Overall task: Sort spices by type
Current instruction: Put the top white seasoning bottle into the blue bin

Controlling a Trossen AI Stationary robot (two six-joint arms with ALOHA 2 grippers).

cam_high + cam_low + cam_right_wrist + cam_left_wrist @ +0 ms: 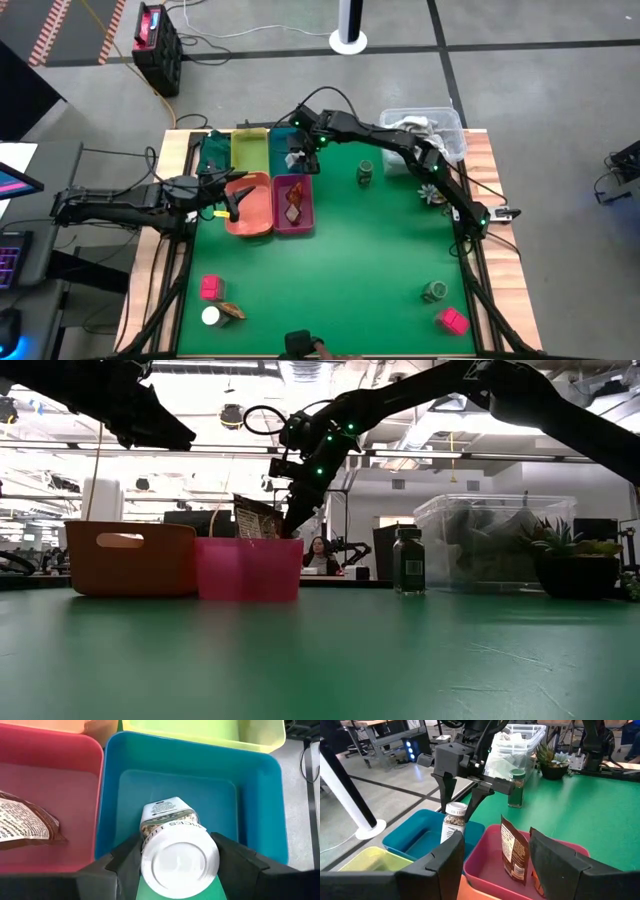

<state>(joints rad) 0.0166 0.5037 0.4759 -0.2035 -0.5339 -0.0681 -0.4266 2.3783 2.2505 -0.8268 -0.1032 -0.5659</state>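
**Open-plan robotics lab / office floor**

Green-topped table (340, 260) on a wood frame, w/ two dark robot arms clamped at its edges. Low view looks across into a big room: exposed ceiling ducts (300, 372) & strip lights, rows of desks w/ monitors, a seated person (320, 552) in the bkgd. Grey concrete floor (520, 90) w/ dark tape lines, loose cables, a black equipment box (157, 45), white pole base (348, 40).
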